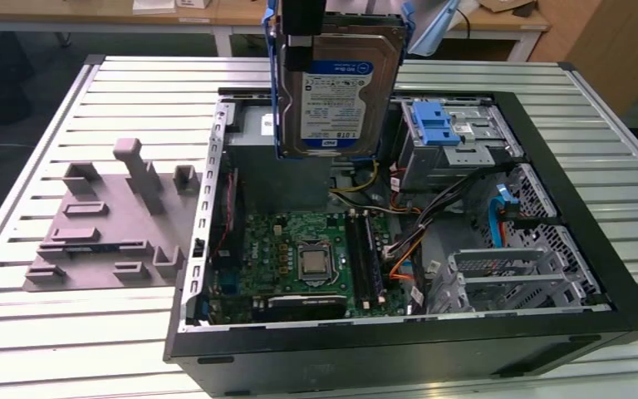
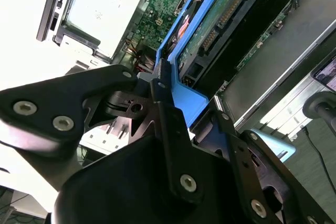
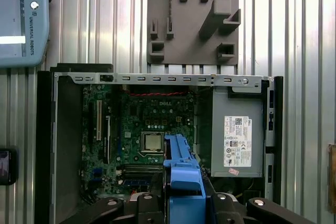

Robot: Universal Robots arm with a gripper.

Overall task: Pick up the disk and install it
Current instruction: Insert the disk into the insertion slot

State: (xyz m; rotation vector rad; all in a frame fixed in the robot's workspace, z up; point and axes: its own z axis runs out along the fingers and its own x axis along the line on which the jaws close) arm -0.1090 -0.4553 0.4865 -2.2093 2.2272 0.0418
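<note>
As the claw (image 2: 189, 100) pinches its blue frame from both sides, the disk (image 1: 336, 83) hangs upright in the air over the open computer case (image 1: 408, 341). The fingers (image 2: 161, 90) are drawn in to a narrow gap and are shut on the frame's edge, holding nothing else.

In the exterior view the disk's long axis runs up and down. Its white-and-blue label faces that camera and its lower short end points down into the case. In the second wrist view the other face shows: a green circuit board with a row of connector pins. In the first wrist view the blue frame juts out from between the claw's black arms, above the main board (image 3: 142, 129).

There is one disk and one claw, and one case lying on its side with the cover off. Inside it are one main board with a single square processor (image 1: 313, 262) and one grey power box (image 3: 236, 135) with a white sticker. One blue ridged latch (image 1: 435, 125) sits on the metal drive cage, towards the exterior view's right of the disk.

The case rests on a slatted metal table (image 1: 76, 332). Beside it, on the exterior view's left, lies one grey plate (image 1: 97, 224) with several raised holders.
</note>
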